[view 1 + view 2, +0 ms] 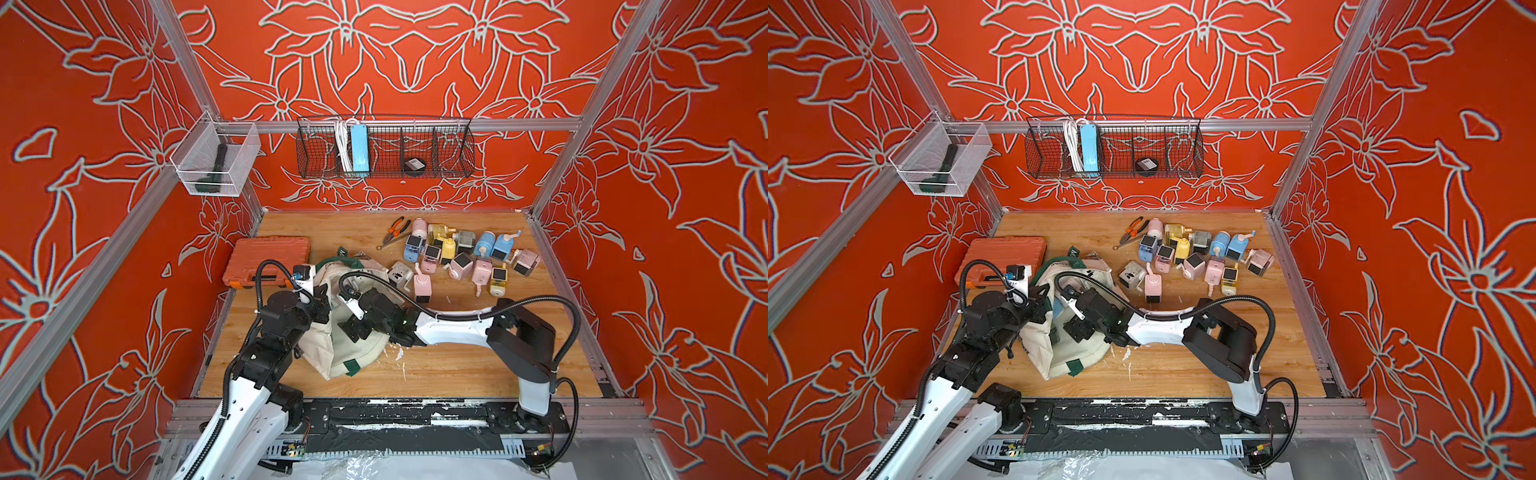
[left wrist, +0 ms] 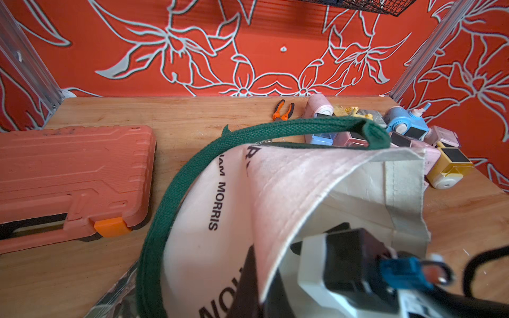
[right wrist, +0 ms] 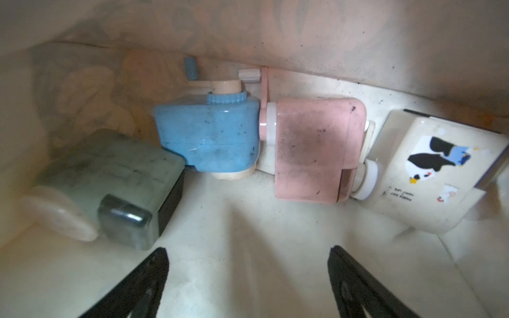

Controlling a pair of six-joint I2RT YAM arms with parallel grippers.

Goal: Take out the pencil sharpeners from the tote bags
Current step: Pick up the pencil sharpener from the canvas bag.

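A cream tote bag (image 1: 357,353) (image 2: 220,209) with green straps lies slumped left of the middle of the table. My left gripper (image 2: 259,264) is shut on its cloth rim and holds the mouth up. The right arm (image 1: 449,328) reaches in through that mouth. Inside, my right gripper (image 3: 248,252) stands open with nothing between its fingers, just short of several pencil sharpeners: grey-green (image 3: 110,176), blue (image 3: 209,132), pink (image 3: 314,148) and white with a penguin sticker (image 3: 429,168). More sharpeners lie in a pile (image 1: 461,257) (image 1: 1196,257) on the table at the back right.
An orange tool case (image 1: 270,259) (image 2: 71,176) lies left of the bag. Orange-handled pliers (image 1: 397,228) lie beside the pile. A black wire basket (image 1: 384,149) hangs on the back wall and a white mesh basket (image 1: 216,160) on the left rail.
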